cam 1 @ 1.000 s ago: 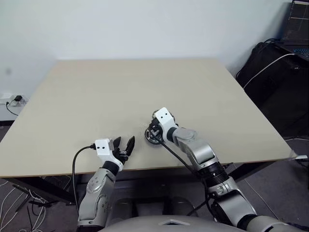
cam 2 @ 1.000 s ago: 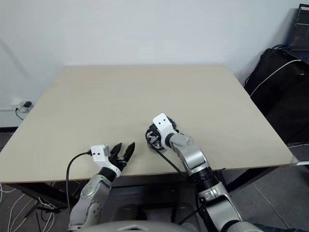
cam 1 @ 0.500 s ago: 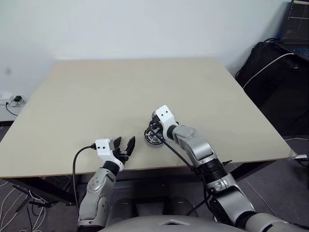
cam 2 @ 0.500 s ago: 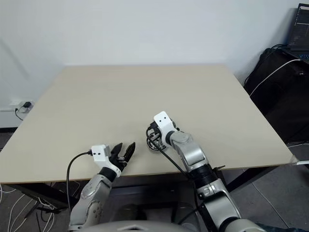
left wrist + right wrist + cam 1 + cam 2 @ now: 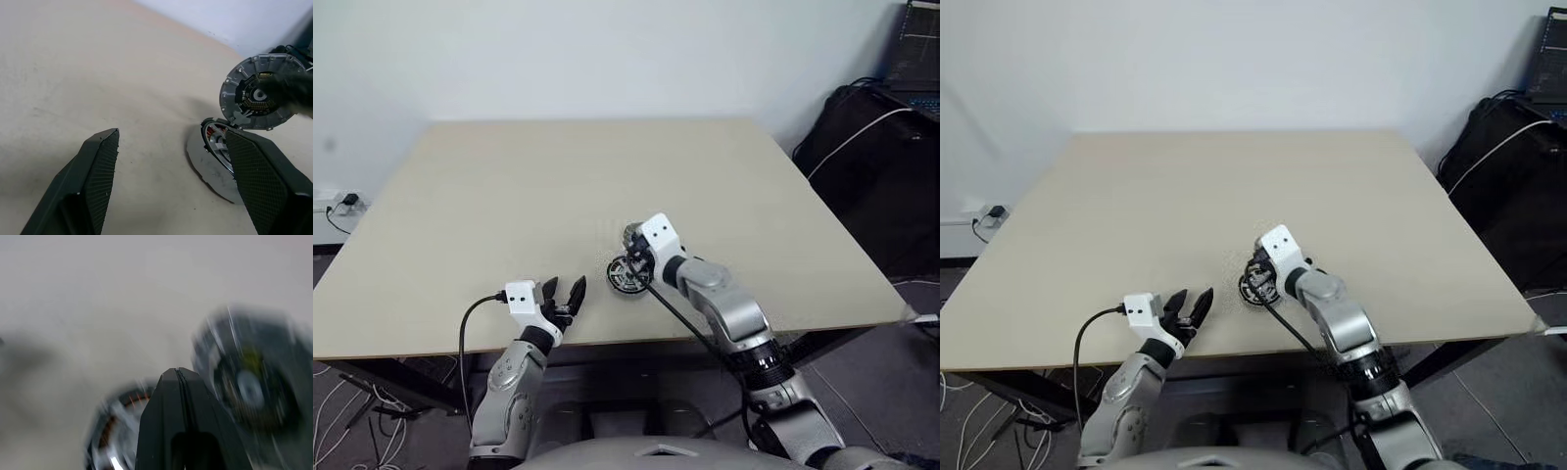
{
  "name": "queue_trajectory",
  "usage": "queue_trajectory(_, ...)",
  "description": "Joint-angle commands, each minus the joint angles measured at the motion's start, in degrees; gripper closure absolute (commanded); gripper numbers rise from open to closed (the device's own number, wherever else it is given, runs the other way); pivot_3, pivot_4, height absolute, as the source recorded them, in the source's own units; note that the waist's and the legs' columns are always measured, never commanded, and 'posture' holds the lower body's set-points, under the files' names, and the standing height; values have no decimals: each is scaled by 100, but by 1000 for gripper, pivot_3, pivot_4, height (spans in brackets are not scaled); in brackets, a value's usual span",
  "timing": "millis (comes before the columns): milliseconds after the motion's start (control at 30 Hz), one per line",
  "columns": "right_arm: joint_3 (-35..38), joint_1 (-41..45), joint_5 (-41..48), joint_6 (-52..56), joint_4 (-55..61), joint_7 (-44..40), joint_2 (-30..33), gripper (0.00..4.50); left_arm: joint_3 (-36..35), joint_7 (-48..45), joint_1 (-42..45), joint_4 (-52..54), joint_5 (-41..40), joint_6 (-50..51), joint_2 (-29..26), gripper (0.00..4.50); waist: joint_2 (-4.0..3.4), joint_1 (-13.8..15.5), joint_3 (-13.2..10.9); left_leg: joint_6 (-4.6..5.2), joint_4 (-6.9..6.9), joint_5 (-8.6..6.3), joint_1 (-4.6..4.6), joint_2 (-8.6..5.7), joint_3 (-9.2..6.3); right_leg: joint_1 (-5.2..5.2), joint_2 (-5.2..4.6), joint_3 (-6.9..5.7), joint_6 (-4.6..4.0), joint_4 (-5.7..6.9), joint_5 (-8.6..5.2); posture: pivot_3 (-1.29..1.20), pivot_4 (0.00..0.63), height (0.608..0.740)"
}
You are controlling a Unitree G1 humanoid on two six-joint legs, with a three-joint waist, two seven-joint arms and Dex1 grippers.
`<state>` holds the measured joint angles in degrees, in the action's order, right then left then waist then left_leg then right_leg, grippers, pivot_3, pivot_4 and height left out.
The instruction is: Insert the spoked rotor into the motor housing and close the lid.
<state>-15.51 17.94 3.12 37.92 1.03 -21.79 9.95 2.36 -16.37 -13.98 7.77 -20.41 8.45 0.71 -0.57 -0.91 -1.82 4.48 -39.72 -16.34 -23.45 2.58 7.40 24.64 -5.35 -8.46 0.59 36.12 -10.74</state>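
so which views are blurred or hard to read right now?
Right wrist view: motion-smeared, the lid and housing are streaks behind the shut right gripper. Left wrist view: sharp on the lid, a dark blur crossing its edge. Eye views: sharp, evenly lit, with the parts small beside the right gripper.

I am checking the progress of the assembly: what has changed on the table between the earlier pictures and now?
The right gripper, shut, has drawn back a little toward the right, uncovering the motor housing on the table. The lid is held tilted in the right gripper, just above the housing. The left gripper stayed open and in place.
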Motion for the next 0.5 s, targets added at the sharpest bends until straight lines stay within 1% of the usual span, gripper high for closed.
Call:
queue_trajectory(33, 34, -51, -31, -142, -258, 21, -32, 4500, 34, -51, 102, 253, -28, -20, -11, 864, 0, -22, 0, -1, 0, 1, 2, 1, 0, 0, 0, 0, 1, 2, 0, 0, 0, 740)
queue_trajectory(267, -96, -232, -109, -234, -684, -141, 80, 4500, 28, -53, 70, 259, -31, -13, -31, 864, -4, -32, 0, -4, 3, 0, 39, 5, -5, -7, -1, -2, -5, 6, -3, 0, 0, 740)
queue_trajectory(500, 152, 10, 70, -255, -164, -196, 55, 4500, 56, -50, 58, 260, -34, -15, -11, 864, -7, -25, -2, -2, 3, -2, 41, 3, -3, -7, -7, -1, -4, 5, -3, 0, 0, 740)
